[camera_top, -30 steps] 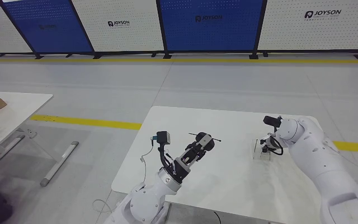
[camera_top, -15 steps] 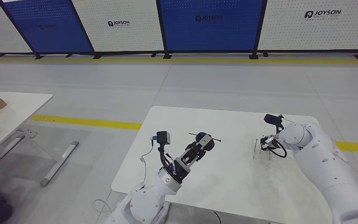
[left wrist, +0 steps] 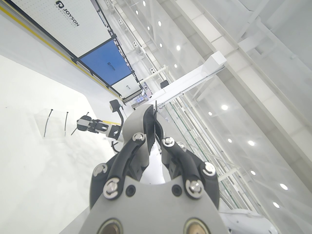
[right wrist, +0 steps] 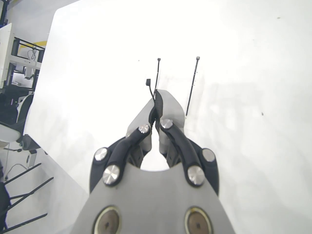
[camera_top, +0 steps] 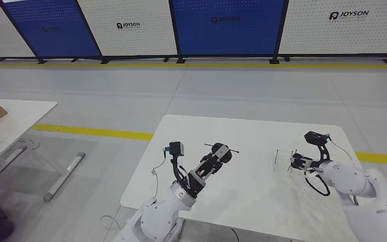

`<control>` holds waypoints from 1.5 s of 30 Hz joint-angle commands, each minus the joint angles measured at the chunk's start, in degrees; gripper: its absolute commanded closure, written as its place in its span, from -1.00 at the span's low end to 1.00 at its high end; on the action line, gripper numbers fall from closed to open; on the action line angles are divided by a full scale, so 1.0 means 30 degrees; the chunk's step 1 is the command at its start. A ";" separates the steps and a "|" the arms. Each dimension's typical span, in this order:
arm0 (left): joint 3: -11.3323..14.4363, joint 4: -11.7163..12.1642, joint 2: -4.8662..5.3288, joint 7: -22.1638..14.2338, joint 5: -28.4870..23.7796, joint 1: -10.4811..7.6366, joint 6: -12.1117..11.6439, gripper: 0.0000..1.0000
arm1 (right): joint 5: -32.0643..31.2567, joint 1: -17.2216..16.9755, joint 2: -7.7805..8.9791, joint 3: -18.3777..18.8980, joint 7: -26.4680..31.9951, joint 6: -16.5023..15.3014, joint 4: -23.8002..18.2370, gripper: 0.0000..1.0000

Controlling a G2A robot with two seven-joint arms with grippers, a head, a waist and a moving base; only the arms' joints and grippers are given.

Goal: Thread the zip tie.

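Note:
My left gripper (camera_top: 220,152) hovers over the white table's (camera_top: 242,199) left half, shut on a thin black zip tie (camera_top: 233,150) that sticks out on both sides of it. In the left wrist view the tie's tip (left wrist: 156,103) pokes past the closed fingertips of the left gripper (left wrist: 154,113). My right gripper (camera_top: 295,161) is low over the table's right side, shut on a second zip tie (right wrist: 148,83) whose square head juts out ahead of the right gripper (right wrist: 156,99). Farther off, the left wrist view shows the right gripper (left wrist: 81,125).
Two more black zip ties (right wrist: 158,73) (right wrist: 192,86) lie side by side on a clear tray (camera_top: 279,167) just ahead of the right gripper. The table's near edge runs close to both arms. A second table (camera_top: 18,118) stands at far left.
The right arm has swung back toward the table's near right side, and its gripper has shifted slightly right, away from the tray. The left arm and its tie have stayed still.

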 commanded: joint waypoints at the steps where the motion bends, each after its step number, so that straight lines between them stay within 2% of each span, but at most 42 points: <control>1: 0.0000 0.0000 0.0000 0.0000 0.0000 0.0000 0.0000 1.00 | -0.0010 0.0015 -0.0003 0.0002 0.0081 0.0075 0.0034 1.00; 10: 0.0000 0.0000 0.0000 0.0000 0.0000 0.0000 0.0000 1.00 | -0.0035 -0.0036 -0.0010 -0.0048 0.0003 0.0031 0.0019 1.00; 14: 0.0000 0.0000 0.0000 0.0000 0.0000 0.0000 0.0000 1.00 | -0.0105 -0.0327 -0.0174 -0.0782 -0.1258 -0.0505 -0.0443 1.00; 17: 0.0000 0.0000 0.0000 0.0000 0.0000 0.0000 0.0000 1.00 | 0.1064 -0.0718 -0.0152 -0.0094 -0.2301 -0.1158 -0.1140 1.00; 21: 0.0000 0.0000 0.0000 0.0000 0.0000 0.0000 0.0000 1.00 | 0.2472 -0.1964 0.0008 0.1270 -0.3455 -0.2330 -0.2937 1.00; 25: 0.0000 0.0000 0.0000 0.0000 0.0000 0.0000 0.0000 1.00 | 0.3895 -0.3027 0.0030 0.1975 -0.4751 -0.3458 -0.4476 1.00; 26: 0.0000 0.0000 0.0000 0.0000 0.0000 0.0000 0.0000 1.00 | 0.4425 -0.3210 0.0002 0.2010 -0.4992 -0.3537 -0.4708 1.00; 45: 0.0000 0.0000 0.0000 0.0000 0.0000 0.0000 0.0000 1.00 | 0.4425 -0.3210 0.0002 0.2010 -0.4992 -0.3537 -0.4708 1.00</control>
